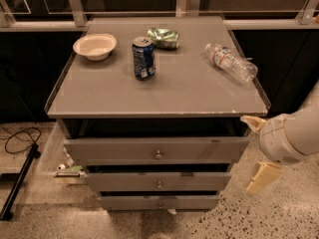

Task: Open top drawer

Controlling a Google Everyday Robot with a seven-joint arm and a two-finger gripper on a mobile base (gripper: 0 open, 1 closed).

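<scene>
Camera view: the top drawer (114, 149) is sitting just under the counter's (199, 91) front edge. The gripper (256, 150) is hovering beside the front-right corner, fingers spread, empty. The drawer is probably rigid and sliding on rails. Its right front edge is the grasp point.

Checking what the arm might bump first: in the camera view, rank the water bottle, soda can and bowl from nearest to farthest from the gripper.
The gripper hangs at the right, open, beside the end of the top drawer.
1. Water bottle: lying on its side near the cabinet top's right edge.
2. Soda can: upright, left of centre.
3. Bowl: far left corner.
</scene>
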